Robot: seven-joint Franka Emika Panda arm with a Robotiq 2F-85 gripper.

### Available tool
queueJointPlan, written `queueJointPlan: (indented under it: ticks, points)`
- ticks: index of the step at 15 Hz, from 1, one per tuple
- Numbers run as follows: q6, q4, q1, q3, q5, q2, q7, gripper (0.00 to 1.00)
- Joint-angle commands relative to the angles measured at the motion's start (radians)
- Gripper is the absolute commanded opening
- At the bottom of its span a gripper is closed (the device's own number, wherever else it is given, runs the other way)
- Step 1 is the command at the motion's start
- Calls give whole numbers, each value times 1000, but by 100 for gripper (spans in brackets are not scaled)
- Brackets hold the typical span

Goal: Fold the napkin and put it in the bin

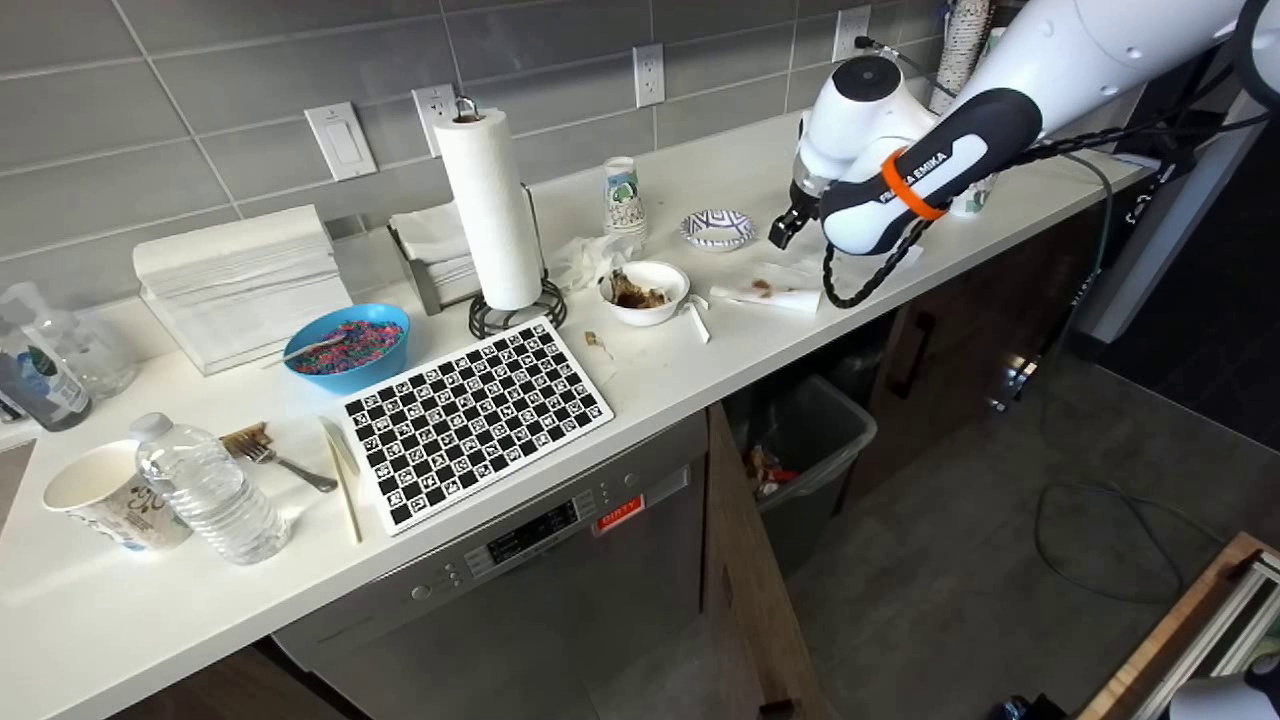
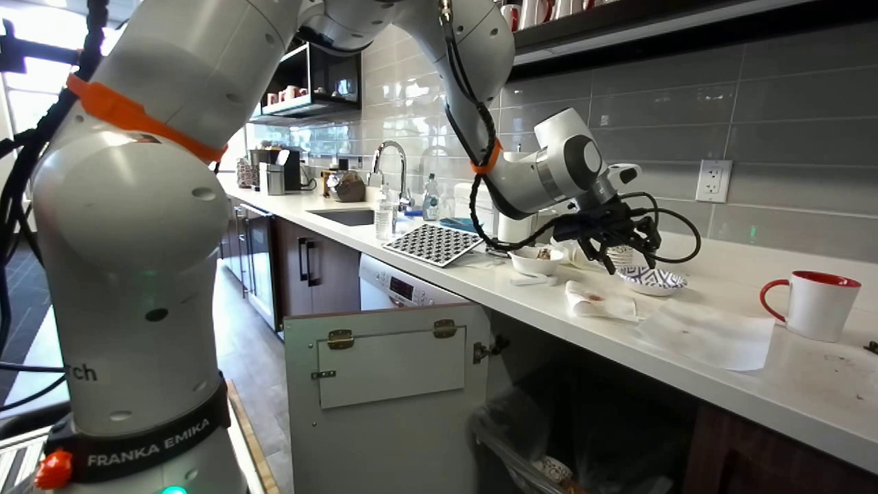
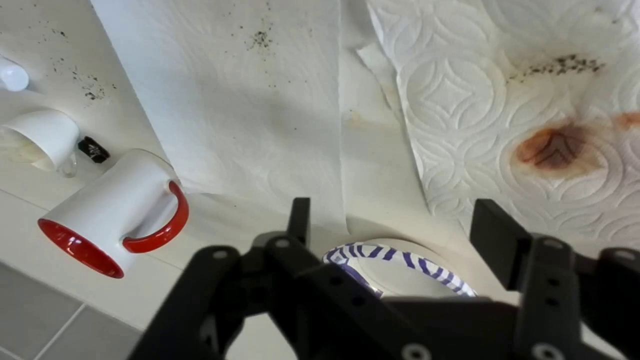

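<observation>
A white embossed paper napkin with a reddish-brown stain (image 3: 450, 115) lies on the counter, partly folded over, in both exterior views (image 1: 775, 295) (image 2: 597, 302). A flatter white sheet with dark specks (image 3: 260, 100) lies beside it, and also shows in an exterior view (image 2: 713, 336). My gripper (image 3: 392, 215) is open and empty. It hovers above the counter near the patterned bowl, in both exterior views (image 1: 783, 238) (image 2: 631, 264). The dark bin (image 1: 835, 430) with a clear liner holds some trash and stands in the open cabinet under the counter (image 2: 511, 456).
A purple-patterned bowl (image 3: 400, 265) lies under the gripper. A white bowl with food scraps (image 1: 643, 295), a paper towel roll (image 1: 490, 210) and a checkered board (image 1: 480, 420) stand along the counter. A red-handled mug (image 2: 820, 305) is near the wall. The cabinet door (image 2: 384, 405) hangs open.
</observation>
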Motion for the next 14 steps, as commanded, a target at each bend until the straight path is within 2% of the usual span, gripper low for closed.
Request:
queueJointPlan:
  ticks: [1, 5, 9, 14]
  points:
    - [-35, -46, 21, -1, -7, -48, 56, 100]
    - [-48, -117, 13, 47, 56, -114, 117, 100]
    - [-81, -193, -7, 105, 109, -176, 114, 100]
    - [-71, -244, -84, 200, 165, -174, -5, 100]
